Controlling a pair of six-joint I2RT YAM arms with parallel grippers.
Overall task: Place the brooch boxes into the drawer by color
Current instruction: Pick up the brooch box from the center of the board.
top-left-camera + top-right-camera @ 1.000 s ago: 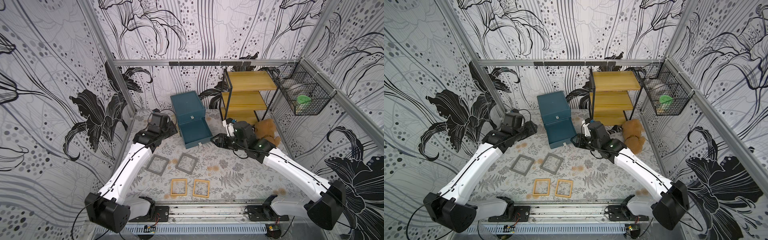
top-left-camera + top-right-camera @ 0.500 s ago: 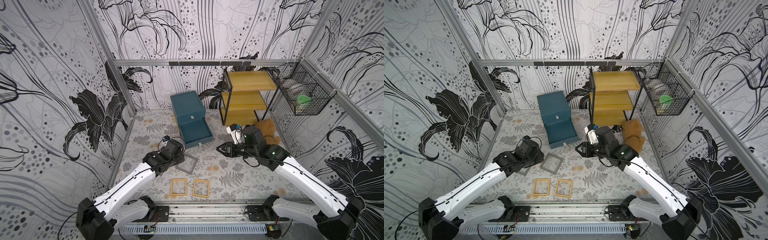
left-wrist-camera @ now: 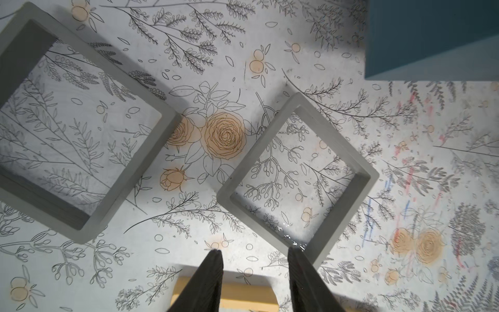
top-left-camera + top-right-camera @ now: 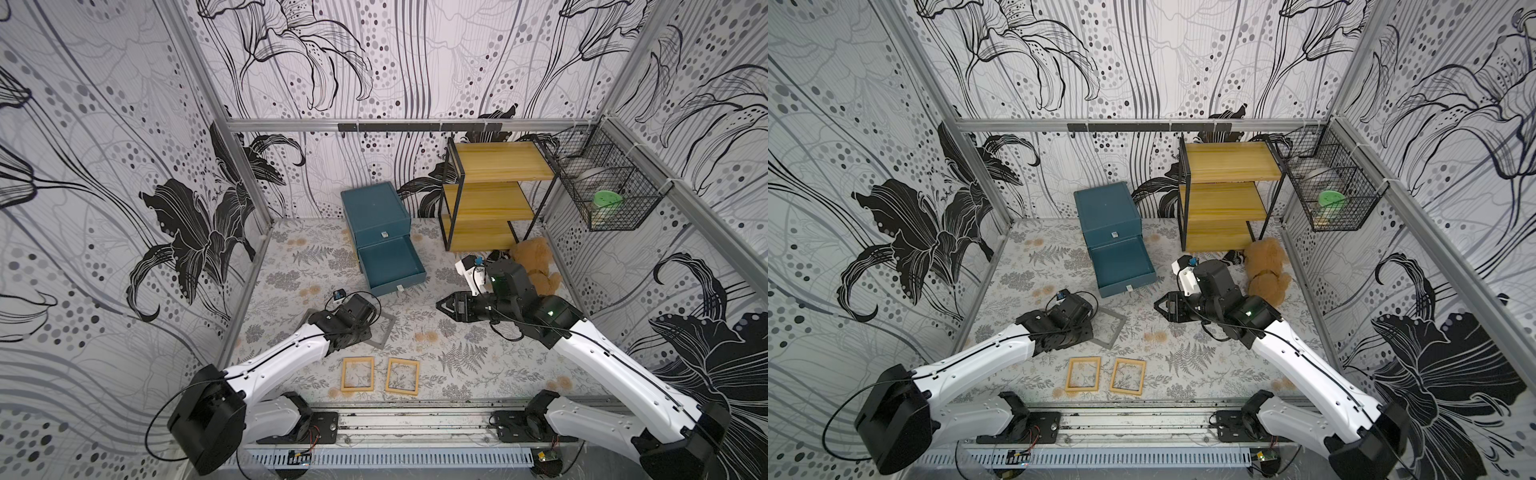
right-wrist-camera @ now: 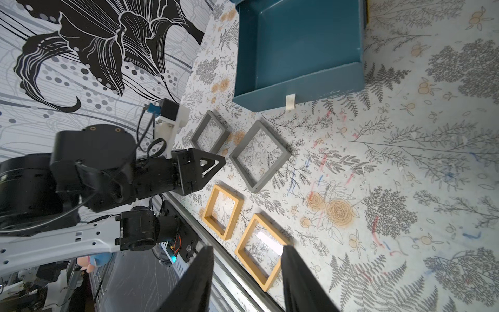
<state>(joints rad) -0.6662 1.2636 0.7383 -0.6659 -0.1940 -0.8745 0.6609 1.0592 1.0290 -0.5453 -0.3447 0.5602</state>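
Floral mat (image 3: 189, 54). Left gripper (image 3: 253, 251), right gripper (image 5: 247, 247): jaws part-open, empty. Risk: left fingertip clips grey brooch box (image 3: 260, 147) corner, skewing it.

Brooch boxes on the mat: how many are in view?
4. Two flat grey frame-like boxes lie before the open teal drawer; two yellow-tan frame boxes lie nearer the front rail. Others may be hidden.

The grey brooch box (image 3: 261, 146) looks matt, its centre glossy.
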